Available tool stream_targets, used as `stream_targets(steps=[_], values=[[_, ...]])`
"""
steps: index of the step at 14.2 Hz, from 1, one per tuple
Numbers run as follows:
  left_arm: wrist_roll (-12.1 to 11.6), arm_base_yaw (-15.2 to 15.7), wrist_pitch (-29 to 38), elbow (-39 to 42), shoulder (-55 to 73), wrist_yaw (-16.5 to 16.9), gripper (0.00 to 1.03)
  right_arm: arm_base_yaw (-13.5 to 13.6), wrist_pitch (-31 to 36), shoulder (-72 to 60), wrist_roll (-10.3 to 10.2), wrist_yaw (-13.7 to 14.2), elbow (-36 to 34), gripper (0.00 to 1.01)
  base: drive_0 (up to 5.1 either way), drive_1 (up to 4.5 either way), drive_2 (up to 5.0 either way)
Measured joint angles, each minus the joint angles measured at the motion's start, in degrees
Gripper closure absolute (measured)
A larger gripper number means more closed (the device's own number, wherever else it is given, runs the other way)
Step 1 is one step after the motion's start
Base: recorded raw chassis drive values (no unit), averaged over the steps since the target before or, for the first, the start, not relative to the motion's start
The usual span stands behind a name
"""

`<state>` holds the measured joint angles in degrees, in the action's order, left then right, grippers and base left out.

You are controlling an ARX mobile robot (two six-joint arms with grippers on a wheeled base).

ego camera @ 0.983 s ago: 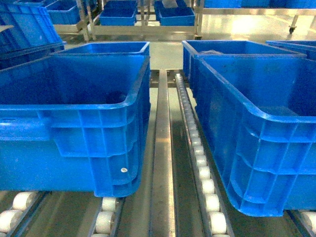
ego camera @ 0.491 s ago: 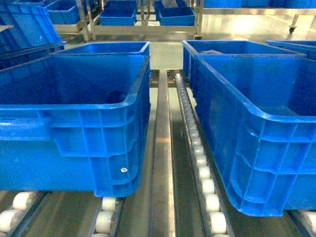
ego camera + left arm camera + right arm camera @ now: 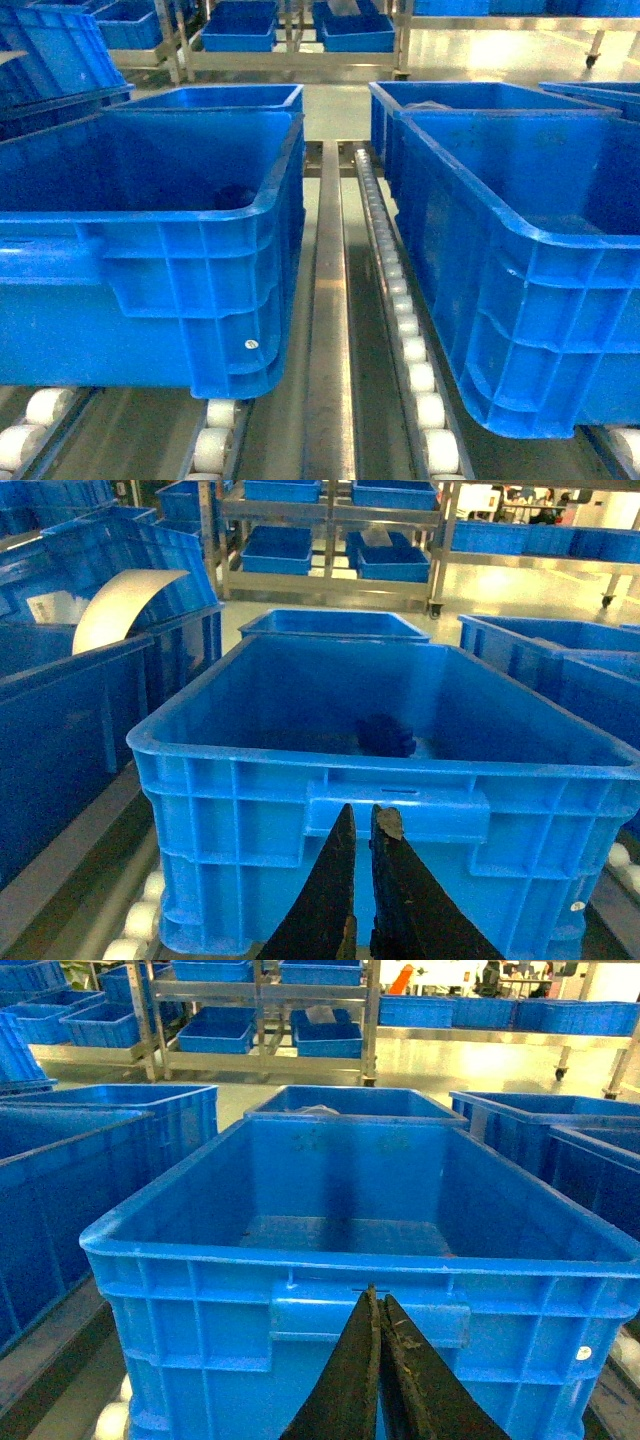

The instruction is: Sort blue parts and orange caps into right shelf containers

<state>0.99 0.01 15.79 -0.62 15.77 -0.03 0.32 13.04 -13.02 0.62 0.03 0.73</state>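
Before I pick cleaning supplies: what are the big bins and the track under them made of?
The left bin and right bin look like moulded plastic, glossy blue with ribbed walls. The center rail looks like brushed metal; the rollers seem to be white plastic.

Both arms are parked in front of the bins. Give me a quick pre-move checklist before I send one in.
1. Left gripper empty: ok, fingers nearly closed, nothing between them.
2. Right gripper empty: ok, fingers together.
3. Left bin holds something to pick: ok, dark blue object on its floor.
4. Right bin contents: cannot tell, only bare floor visible.
5. Orange caps located: not ok, none visible.
6. Bins seated on rollers: ok.
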Motion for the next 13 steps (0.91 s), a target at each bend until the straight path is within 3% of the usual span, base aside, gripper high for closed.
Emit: stream_targets(steps=[4,5,6,7,9,13], values=[[0.0,0.0,-3.7,0.0,-3.7,0.0,1.01,0.0,-3.1,3.1,0.0,0.0,0.0,0.99,0.0,0.0,0.0],[0.0,0.0,-5.0,0.0,-5.0,0.0,1.01,0.0,-11.8,8.6,0.0,-0.2,0.0,0.99,0.0,0.0,0.0],[0.0,0.0,-5.6,0.0,-5.6,-0.1,1.01,0.0,-13.4,12.2,0.0,-0.1,0.0,0.99,0.0,0.0,0.0],[0.0,0.0,-6.3,0.0,-6.3,0.0,1.01,0.0,-12.2,12.8,0.0,-0.1,0.2,0.99,0.0,0.0,0.0],[0.0,0.0,-16.1,0.0,-15.1,0.0,1.01,0.0,-13.5,12.7,-0.1,0.0,0.0,0.99,0.0,0.0,0.0],[-0.2,0.0,-16.1,0.0,-15.3,0.0,1.01,0.0,-13.3,12.7,-0.1,0.0,0.0,0.99,0.0,0.0,0.0]])
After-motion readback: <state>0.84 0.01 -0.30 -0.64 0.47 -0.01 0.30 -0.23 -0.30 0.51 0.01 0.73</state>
